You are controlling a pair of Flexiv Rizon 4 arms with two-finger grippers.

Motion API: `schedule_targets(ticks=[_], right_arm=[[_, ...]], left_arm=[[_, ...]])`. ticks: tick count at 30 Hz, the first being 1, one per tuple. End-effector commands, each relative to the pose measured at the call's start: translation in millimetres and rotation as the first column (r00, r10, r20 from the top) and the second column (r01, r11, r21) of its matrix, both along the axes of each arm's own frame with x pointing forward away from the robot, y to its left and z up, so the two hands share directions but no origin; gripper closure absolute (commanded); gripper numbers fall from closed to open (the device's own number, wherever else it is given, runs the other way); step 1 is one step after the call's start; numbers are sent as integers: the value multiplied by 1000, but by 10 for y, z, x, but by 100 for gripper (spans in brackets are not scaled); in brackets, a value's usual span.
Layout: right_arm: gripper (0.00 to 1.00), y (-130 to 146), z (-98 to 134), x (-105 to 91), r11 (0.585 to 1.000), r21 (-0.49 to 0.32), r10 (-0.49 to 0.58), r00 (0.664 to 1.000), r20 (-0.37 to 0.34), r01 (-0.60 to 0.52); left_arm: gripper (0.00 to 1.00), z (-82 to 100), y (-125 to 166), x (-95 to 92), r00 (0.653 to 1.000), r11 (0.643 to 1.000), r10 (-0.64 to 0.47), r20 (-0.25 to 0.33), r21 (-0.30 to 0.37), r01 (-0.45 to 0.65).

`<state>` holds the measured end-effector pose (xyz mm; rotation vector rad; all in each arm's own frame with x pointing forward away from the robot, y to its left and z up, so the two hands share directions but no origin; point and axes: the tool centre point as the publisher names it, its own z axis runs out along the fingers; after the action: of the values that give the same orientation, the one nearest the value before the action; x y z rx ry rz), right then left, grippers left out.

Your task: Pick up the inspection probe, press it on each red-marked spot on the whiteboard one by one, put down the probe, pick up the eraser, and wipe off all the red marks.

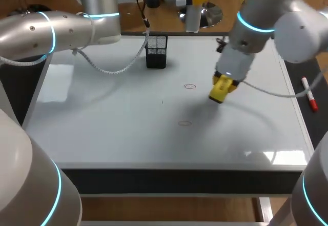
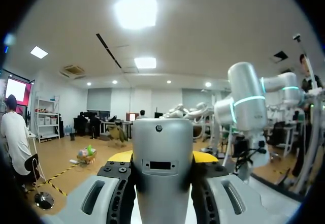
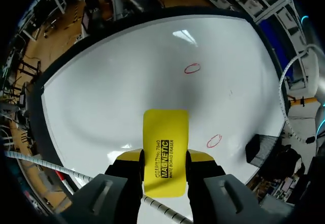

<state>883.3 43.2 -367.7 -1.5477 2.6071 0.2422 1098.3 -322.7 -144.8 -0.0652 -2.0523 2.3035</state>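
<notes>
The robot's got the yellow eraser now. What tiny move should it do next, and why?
Probably lower the eraser onto the red circle just beside it and rub. The right gripper is shut on the eraser over the whiteboard, and both that circle and the farther red circle are unwiped.
</notes>
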Motion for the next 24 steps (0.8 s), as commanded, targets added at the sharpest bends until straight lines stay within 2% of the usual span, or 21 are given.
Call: schedule_targets(ticks=[1, 6, 15, 24], right_arm=[[100, 460, -78, 278, 998, -40, 43, 999, -30, -44], [100, 756, -98, 434, 988, -54, 146, 988, -40, -148], [100, 1080, -163, 651, 951, -84, 291, 953, -80, -298], [100, 1272, -256, 676, 923, -104, 361, 926, -108, -371]], left_arm=[[100, 18, 0, 5, 1000, 1000, -2, -1, 3, 2], [100, 18, 0, 5, 1000, 1000, -2, -1, 3, 2], [100, 18, 0, 5, 1000, 1000, -2, -1, 3, 2], [100, 18, 0, 5, 1000, 1000, -2, -1, 3, 2]])
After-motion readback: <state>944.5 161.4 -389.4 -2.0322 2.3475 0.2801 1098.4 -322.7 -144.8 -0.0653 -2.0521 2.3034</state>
